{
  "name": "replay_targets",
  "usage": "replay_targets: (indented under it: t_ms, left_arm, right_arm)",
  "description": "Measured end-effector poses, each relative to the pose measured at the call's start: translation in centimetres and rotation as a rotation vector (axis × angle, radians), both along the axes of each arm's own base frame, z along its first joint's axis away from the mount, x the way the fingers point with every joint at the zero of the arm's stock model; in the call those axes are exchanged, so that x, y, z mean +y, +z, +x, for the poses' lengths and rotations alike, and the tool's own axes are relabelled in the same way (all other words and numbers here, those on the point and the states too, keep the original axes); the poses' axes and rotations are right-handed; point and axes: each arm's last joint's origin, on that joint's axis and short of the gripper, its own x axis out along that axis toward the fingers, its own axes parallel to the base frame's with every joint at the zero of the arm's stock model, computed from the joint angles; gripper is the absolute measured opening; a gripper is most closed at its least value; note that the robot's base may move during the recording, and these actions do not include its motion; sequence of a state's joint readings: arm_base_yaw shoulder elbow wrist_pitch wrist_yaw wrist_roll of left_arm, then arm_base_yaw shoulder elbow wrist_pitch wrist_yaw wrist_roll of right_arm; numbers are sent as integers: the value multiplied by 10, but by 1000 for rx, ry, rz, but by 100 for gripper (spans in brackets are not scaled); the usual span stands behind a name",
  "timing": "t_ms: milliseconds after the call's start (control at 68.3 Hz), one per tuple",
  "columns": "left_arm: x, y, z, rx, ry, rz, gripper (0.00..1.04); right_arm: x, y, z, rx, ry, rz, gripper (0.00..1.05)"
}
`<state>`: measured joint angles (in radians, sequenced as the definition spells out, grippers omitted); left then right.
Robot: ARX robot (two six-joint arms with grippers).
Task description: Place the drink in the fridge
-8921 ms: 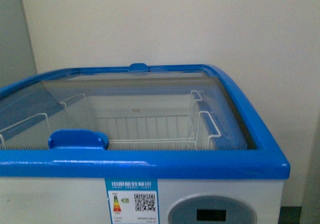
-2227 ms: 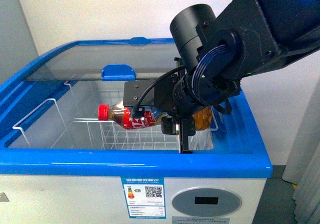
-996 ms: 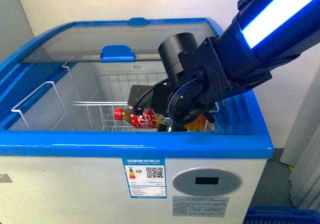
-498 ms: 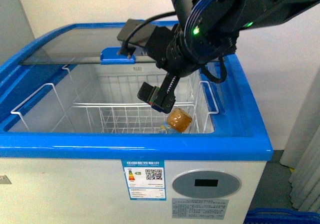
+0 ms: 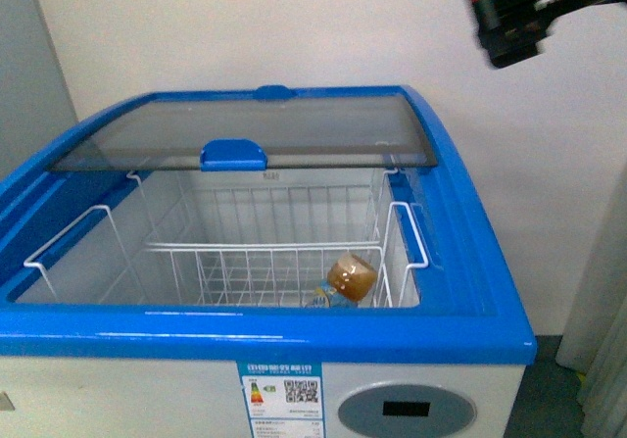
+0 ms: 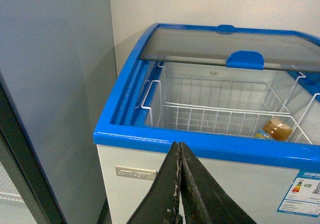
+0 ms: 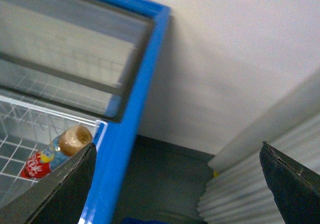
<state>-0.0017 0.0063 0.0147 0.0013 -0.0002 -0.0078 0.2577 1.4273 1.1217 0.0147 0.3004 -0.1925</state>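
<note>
The drink (image 5: 345, 281) lies on its side in the wire basket (image 5: 265, 262) inside the fridge (image 5: 294, 320), at the basket's end nearest the right side rim, bottle base pointing up toward the front camera; the red label shows only in the right wrist view (image 7: 35, 166), the cap is hidden. Nothing touches the bottle besides the basket wires. A second basket's white handle loop (image 5: 59, 237) sits near the fridge's left wall, well apart from the drink. The glass lid (image 5: 255, 134) covers the back half of the fridge, blue handle (image 5: 233, 154) at its front edge, so the front half over the drink is uncovered. The blue front rim (image 5: 265, 335) partly blocks the lower bottle from the front camera. An energy label sticker (image 5: 279, 391) and a grey oval panel (image 5: 407, 413) are on the fridge's front face. The right gripper (image 7: 175, 179) is clear of the fridge, above and beyond its right rim, fingers spread wide with nothing between them; in the front view it's only a blurred dark shape at the top (image 5: 529, 12). The left gripper (image 6: 179, 184) hangs in front of the fridge's front left corner, fingers pressed together, empty. A grey cabinet (image 6: 50, 83) stands just beside the fridge's left side, pleated curtain (image 7: 250, 194) beyond its right side, plain wall (image 5: 294, 26) behind.
</note>
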Motion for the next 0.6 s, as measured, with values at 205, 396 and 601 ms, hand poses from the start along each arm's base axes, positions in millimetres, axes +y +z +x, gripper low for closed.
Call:
replay_targets:
  t_ms: [205,396,601]
  left_arm:
    - [0,0,0,0,0,0,3]
    - [0,0,0,0,-1,0,3]
    - [0,0,0,-2,0,0,3]
  right_arm:
    - [-34,20,-127,-28,-135,161,98]
    - [-49,23,-212,-170,-89,285,91]
    - [-57,-43,-217,-270,24,285,51]
